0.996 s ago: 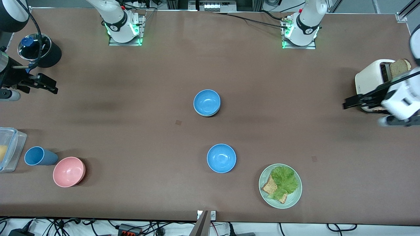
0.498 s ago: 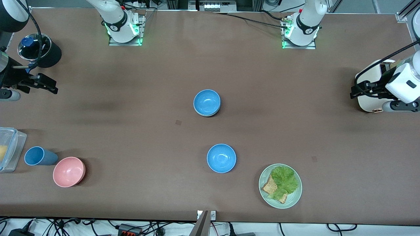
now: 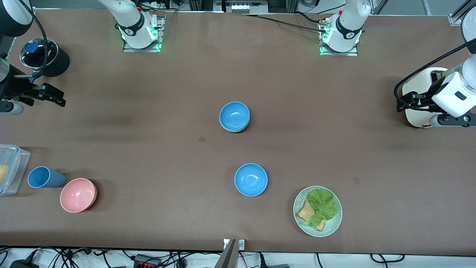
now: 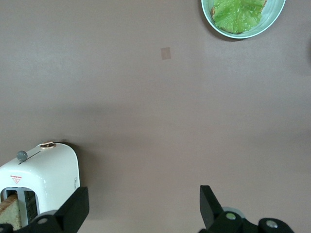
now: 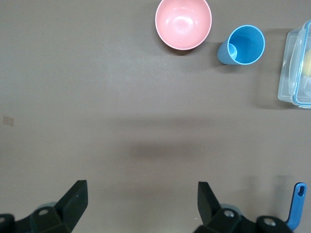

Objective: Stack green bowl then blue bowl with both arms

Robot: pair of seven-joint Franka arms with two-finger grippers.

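Observation:
A blue bowl (image 3: 234, 115) sits in the green bowl (image 3: 234, 130) at the table's middle; only the green bowl's pale rim shows under it. A second blue bowl (image 3: 251, 179) stands alone, nearer to the front camera. My left gripper (image 3: 403, 102) is open and empty, up beside the toaster at the left arm's end; its wrist view (image 4: 143, 200) shows bare table between the fingers. My right gripper (image 3: 52, 97) is open and empty at the right arm's end; its wrist view (image 5: 141, 195) shows bare table too. Both are well apart from the bowls.
A white toaster (image 3: 420, 87) with bread shows also in the left wrist view (image 4: 41, 172). A green plate (image 3: 333, 227) holds lettuce and toast. A pink bowl (image 3: 78, 195), blue cup (image 3: 44, 177), plastic box (image 3: 11, 167) and black pot (image 3: 46, 57) stand at the right arm's end.
My left gripper has swung from a tilted pose to beside the toaster and has nearly settled. The right arm and the bowls have not moved.

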